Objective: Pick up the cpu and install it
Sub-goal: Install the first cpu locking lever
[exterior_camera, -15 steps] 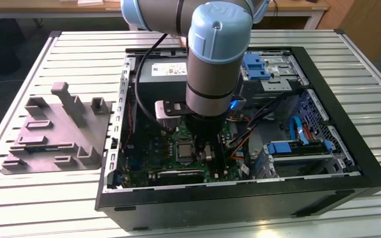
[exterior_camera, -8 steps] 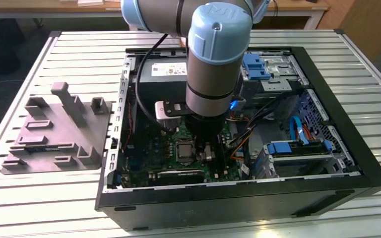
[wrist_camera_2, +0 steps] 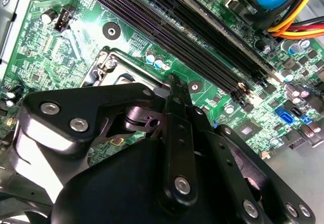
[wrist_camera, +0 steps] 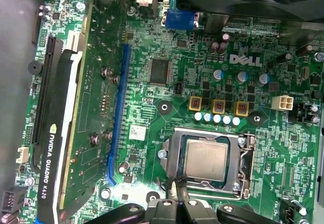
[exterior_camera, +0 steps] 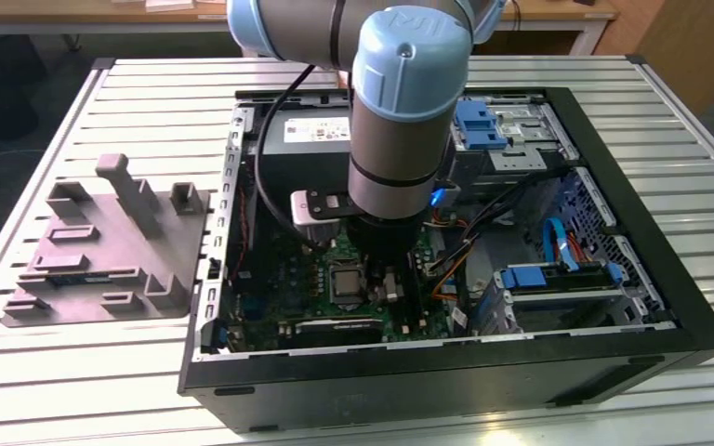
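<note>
CPU [wrist_camera: 205,156] seated flat in black socket frame [wrist_camera: 174,158] on green motherboard [wrist_camera: 147,102], pale metal top up, square to the frame, as seen in first wrist view. Same chip [exterior_camera: 343,277] visible in exterior view as small grey square near middle of board, just beside the arm's lower end on the exterior view's left. Not held by anything.

Jaws [wrist_camera: 176,196] hanging close over the socket edge, tips drawn together with nothing between them; clenched, empty. Tips just beside the frame border, apart from the chip's top. In second wrist view, black finger linkage [wrist_camera_2: 177,133] over the socket corner; chip itself hidden there.

Row of small pale capacitors [wrist_camera: 216,118] just beyond the socket. Graphics card [wrist_camera: 55,148] standing in its slot, well apart from socket. Long dark memory slots [wrist_camera_2: 167,21] running beside the socket in second wrist view.

Open computer case [exterior_camera: 456,372] lying on its side on slatted desk [exterior_camera: 72,362]. Blue-jointed arm [exterior_camera: 394,111] reaching down into the case. Grey plastic block with upright posts [exterior_camera: 103,251] on desk, at the exterior view's left of the case.
</note>
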Robot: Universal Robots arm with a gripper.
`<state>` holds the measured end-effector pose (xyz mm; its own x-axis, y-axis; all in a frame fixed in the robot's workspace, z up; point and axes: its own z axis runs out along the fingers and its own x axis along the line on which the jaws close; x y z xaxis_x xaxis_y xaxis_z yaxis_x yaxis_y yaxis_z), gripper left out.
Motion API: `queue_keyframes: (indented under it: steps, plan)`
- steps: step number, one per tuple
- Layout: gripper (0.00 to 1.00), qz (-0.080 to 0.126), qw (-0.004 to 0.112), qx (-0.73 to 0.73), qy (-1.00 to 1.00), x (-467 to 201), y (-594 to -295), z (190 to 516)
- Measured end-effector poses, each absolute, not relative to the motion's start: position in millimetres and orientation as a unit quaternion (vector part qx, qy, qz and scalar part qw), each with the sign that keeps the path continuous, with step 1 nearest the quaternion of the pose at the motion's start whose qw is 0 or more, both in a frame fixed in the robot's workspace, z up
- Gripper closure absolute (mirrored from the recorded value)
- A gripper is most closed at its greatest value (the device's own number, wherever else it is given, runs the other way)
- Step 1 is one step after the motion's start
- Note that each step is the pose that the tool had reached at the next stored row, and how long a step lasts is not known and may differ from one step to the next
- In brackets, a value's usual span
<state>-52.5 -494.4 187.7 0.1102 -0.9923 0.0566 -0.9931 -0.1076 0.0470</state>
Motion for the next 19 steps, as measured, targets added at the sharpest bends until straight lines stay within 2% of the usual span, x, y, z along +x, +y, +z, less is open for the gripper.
queue_keyframes:
  steps: [19]
  plan:
    - [0.89, 0.006, 0.036, 0.746, -0.665, -49.0, -494.4, 184.4]
